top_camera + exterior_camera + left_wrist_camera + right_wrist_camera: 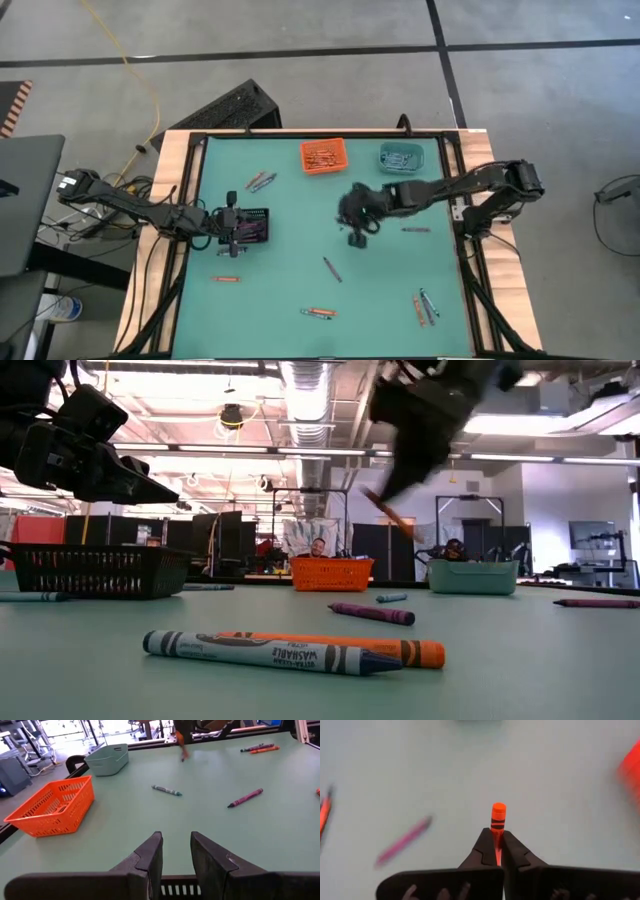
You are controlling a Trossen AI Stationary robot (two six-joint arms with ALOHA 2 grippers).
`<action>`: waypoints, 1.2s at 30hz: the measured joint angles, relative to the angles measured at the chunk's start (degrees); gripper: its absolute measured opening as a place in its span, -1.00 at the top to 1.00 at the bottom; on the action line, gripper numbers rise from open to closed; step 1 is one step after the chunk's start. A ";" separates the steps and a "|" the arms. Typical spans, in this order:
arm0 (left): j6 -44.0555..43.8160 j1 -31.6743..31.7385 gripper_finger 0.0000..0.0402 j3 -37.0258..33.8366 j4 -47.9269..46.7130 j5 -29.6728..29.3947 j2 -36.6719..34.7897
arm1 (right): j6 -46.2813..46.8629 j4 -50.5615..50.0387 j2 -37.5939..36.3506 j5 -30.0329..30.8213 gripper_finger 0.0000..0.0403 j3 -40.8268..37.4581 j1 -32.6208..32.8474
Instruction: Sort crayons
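Observation:
My right gripper [357,222] hangs above the middle of the green table and is shut on an orange crayon [498,816]. In the low view this crayon [391,514] slants down below the gripper [405,455], well above the table. My left gripper [176,851] is open and empty above the black bin [255,228] at the table's left. An orange bin [323,155] and a teal bin [401,158] stand at the far edge. Loose crayons lie flat on the table: a purple one [332,269], an orange one [226,279] and a pair [318,313] near the front. My right gripper pinches the orange crayon's shaft [496,835] between its two fingertips. The crayon lies across the fingers and its flat end [498,808] sticks out past them. The fingers point slanting down. The crayon is lifted clear and tilted.
More crayons lie near the table's right front [424,306], right of centre [416,230] and at the far left [262,181]. In the low view a blue crayon [262,651] and an orange one [400,650] lie closest. People sit in the room behind the table.

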 joint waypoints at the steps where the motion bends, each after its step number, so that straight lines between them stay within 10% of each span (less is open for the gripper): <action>1: -0.01 -0.01 0.55 0.00 -0.01 -0.01 0.02 | -2.51 2.94 0.23 1.63 0.99 0.93 -1.17; 5: -0.15 -0.01 0.55 0.00 0.39 -0.01 0.00 | -15.23 9.29 2.94 10.83 0.99 6.27 -7.72; 17: -0.40 -0.01 0.55 0.00 -0.38 0.03 0.02 | -35.27 -1.73 23.00 6.95 0.98 27.89 -22.60; 30: -0.25 0.01 0.55 0.00 -2.92 0.03 0.02 | -40.17 -10.39 27.85 13.47 0.60 37.01 -23.63; 36: -1.21 -0.01 0.55 0.00 -3.14 0.05 0.02 | -26.82 -15.26 22.11 12.18 0.57 37.00 -21.45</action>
